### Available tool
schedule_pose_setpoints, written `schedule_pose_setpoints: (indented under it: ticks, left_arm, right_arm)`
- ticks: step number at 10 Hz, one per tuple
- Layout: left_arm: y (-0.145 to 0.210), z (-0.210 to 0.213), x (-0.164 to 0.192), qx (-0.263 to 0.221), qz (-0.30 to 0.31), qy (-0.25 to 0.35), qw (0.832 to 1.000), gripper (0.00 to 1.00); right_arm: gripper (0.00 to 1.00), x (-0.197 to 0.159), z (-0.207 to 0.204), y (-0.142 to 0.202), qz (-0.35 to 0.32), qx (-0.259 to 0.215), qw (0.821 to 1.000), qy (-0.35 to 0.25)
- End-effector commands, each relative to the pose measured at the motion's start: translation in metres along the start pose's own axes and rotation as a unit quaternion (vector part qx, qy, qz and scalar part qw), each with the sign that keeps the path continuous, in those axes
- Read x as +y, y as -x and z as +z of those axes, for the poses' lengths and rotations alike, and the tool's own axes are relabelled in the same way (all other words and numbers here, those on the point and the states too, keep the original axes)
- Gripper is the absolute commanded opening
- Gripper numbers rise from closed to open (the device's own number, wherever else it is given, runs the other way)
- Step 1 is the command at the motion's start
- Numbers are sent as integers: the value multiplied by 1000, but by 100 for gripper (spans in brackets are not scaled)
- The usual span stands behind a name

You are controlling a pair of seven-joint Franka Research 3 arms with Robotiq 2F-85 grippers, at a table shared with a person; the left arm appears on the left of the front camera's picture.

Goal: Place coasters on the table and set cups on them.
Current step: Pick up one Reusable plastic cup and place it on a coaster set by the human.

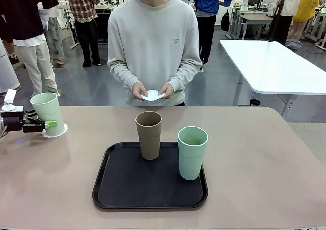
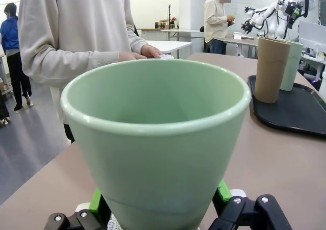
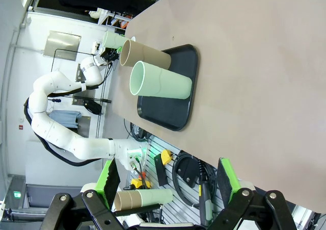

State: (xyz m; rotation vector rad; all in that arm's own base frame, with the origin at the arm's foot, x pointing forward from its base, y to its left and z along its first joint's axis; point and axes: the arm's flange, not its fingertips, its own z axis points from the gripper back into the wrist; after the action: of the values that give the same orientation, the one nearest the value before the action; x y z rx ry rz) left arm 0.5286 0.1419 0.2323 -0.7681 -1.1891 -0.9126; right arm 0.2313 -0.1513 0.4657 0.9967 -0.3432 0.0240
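Observation:
At the table's (image 1: 254,153) far left edge a mint green cup (image 1: 47,111) stands upright on a scalloped white coaster (image 1: 57,132). My left gripper (image 1: 48,123) is open around its lower part. In the left wrist view this cup (image 2: 158,138) sits between the green pads (image 2: 97,202). On the black tray (image 1: 122,189) a tan brown cup (image 1: 148,134) and a second mint cup (image 1: 192,152) stand upright. The person holds white coasters (image 1: 153,95) in both hands above the far edge. My right gripper (image 3: 168,189) is open with nothing in it, well away from the tray (image 3: 173,120).
A white rectangular table (image 1: 275,61) stands beyond the far right corner. The person stands at the middle of the far side, with other people farther back. Bare tabletop lies to the right of the tray and between the tray and the left cup.

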Motion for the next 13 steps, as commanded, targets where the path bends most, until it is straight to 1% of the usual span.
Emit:
schedule_pose_setpoints:
  ticks: [1, 5, 6, 10, 13]
  left_arm:
    - [0, 4, 5, 9, -7, 10, 1000, 100]
    - [0, 7, 8, 12, -12, 11, 1000, 100]
    - [1, 11, 10, 6, -15, 13, 1000, 100]
    - [4, 26, 15, 2, -5, 27, 1000, 100]
    - [6, 30, 19, 3, 0, 33, 999, 100]
  right_arm:
    - [100, -1, 0, 0, 0, 0, 1000, -3]
    - [100, -1, 0, 0, 0, 0, 1000, -3]
    - [100, -1, 0, 0, 0, 0, 1000, -3]
    - [100, -1, 0, 0, 0, 0, 1000, -3]
    - [100, -1, 0, 0, 0, 0, 1000, -3]
